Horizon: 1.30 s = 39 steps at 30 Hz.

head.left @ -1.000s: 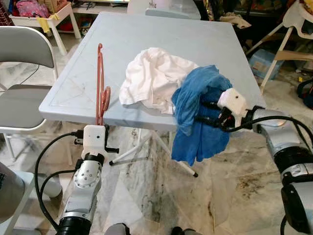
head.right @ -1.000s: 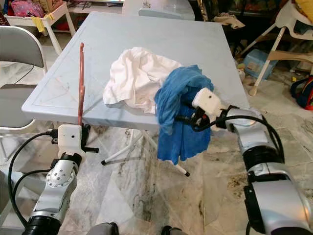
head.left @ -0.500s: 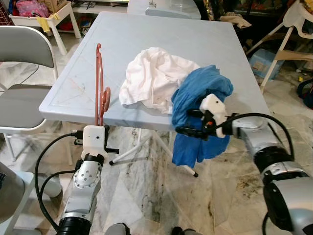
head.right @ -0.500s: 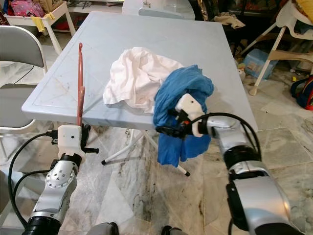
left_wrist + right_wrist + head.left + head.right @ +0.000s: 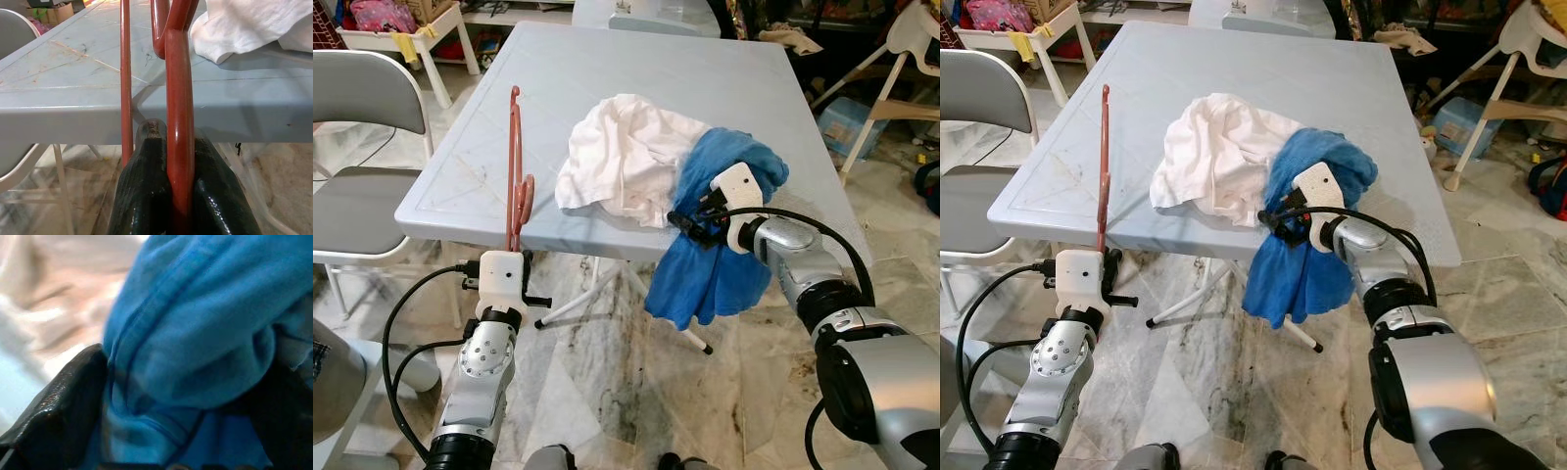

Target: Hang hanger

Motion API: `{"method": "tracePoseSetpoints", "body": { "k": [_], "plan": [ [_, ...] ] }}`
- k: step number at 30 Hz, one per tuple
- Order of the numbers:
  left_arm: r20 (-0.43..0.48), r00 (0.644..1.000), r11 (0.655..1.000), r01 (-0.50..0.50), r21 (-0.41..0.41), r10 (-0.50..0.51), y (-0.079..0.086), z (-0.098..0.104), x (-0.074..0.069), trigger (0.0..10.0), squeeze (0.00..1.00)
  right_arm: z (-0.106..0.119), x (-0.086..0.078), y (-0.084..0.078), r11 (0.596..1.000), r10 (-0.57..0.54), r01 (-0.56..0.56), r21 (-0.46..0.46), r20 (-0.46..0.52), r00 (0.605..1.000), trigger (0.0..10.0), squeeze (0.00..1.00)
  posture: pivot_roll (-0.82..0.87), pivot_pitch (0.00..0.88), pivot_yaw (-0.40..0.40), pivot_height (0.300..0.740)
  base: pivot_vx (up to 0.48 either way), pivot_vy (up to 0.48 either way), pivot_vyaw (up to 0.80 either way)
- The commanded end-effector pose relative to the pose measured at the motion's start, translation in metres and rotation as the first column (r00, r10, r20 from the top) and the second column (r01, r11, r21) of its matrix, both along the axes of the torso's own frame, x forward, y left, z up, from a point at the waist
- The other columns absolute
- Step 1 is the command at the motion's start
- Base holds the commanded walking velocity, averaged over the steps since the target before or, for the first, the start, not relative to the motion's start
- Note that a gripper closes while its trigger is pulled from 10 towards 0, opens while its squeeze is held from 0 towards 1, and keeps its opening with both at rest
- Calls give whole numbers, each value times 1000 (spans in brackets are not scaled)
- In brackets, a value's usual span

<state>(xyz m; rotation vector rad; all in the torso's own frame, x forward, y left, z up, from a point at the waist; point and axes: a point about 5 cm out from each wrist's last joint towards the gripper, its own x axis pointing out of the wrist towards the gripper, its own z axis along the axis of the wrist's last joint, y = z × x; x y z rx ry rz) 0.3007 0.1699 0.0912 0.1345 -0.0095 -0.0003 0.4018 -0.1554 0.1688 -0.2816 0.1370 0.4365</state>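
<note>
A red hanger [image 5: 514, 166] stands upright at the front left edge of the grey table [image 5: 636, 69]. My left gripper [image 5: 514, 240] is shut on its lower bar, and the left wrist view has the bar [image 5: 179, 122] pinched between both fingers. A blue cloth [image 5: 715, 279] hangs over the table's front edge, beside a white cloth [image 5: 622, 157] lying on the top. My right gripper [image 5: 688, 221] is pressed into the blue cloth at the edge. In the right wrist view a blue fold [image 5: 205, 333] bulges between the fingers [image 5: 63, 401], which stand wide apart.
A grey folding chair [image 5: 362, 108] stands close on the left. The table's white crossed legs [image 5: 597, 299] are underneath. A white high chair [image 5: 901, 59] and a blue box [image 5: 850, 122] stand at the back right, and a small white table [image 5: 411, 29] with clutter at the back left.
My right gripper swung left, from beside the hanging blue cloth into its fold at the table edge. The cloth's hanging end shifted left. The left arm and hanger stayed put.
</note>
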Motion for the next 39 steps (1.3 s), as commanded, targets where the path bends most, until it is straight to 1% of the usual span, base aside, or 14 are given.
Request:
{"method": "tracePoseSetpoints", "body": {
  "k": [1,5,7,8,9,10,11,14,16,19,23,30,32,39],
  "plan": [
    [-6,1000,1000,2,7,-2,0,-1,1,10000,0,19,6,-5,997,-79,78,24,91,993,10000,1000,184,134,-8,740,0,0,0],
    [-6,1000,1000,4,8,-4,0,-1,2,10000,0,38,10,-3,992,-103,88,85,186,977,10000,1000,183,134,-8,740,0,0,0],
    [-7,1000,1000,5,8,-5,-1,-1,2,10000,0,46,11,3,996,-43,27,88,190,981,10000,882,184,134,-11,740,0,0,0],
    [-8,1000,1000,5,8,-5,-1,-1,2,10000,0,46,11,4,996,-34,18,85,187,982,10000,882,184,134,-11,740,0,0,0],
    [-8,1000,1000,4,8,-4,-1,-1,1,10000,0,46,10,5,998,7,-17,55,185,983,10000,431,184,134,-12,740,0,0,0],
    [-9,1000,1000,4,8,-4,-1,-1,1,10000,0,46,9,7,999,36,-42,34,182,983,10000,431,183,134,-13,740,0,0,0],
    [-11,1000,1000,3,7,-2,-1,-2,1,10000,0,43,6,9,993,118,-119,-2,162,980,10000,0,183,133,-14,740,0,0,0],
    [-14,1000,1000,2,5,-2,-1,-3,1,10000,0,35,0,6,976,214,-209,-55,127,969,10000,0,174,128,-14,740,0,0,0],
    [-18,1000,1000,5,3,-5,-2,-4,1,10000,0,23,-7,-9,963,246,-232,-135,95,965,10000,0,168,127,-13,740,0,0,0],
    [-21,1000,1000,16,0,-16,-4,-5,3,10000,0,16,-13,-33,981,158,-144,-133,95,983,10000,0,146,125,-7,740,0,0,0],
    [-23,999,1000,29,-2,-29,-7,-4,5,10000,0,15,-17,-44,991,90,-77,-106,122,988,10000,0,127,122,-1,740,0,0,0],
    [-24,998,999,50,-3,-51,-12,-5,9,10000,0,7,-29,-51,1000,-18,20,-13,154,988,10000,0,105,119,9,740,0,0,0],
    [-23,998,998,57,-3,-57,-12,-4,10,10000,0,-14,-40,-47,997,-58,54,54,85,995,10000,0,101,119,10,740,0,0,0],
    [-25,998,998,60,-1,-60,-12,-6,10,10000,0,-34,-60,-37,986,-44,48,162,-26,999,10000,0,98,125,10,740,0,0,0]
  ]
}}
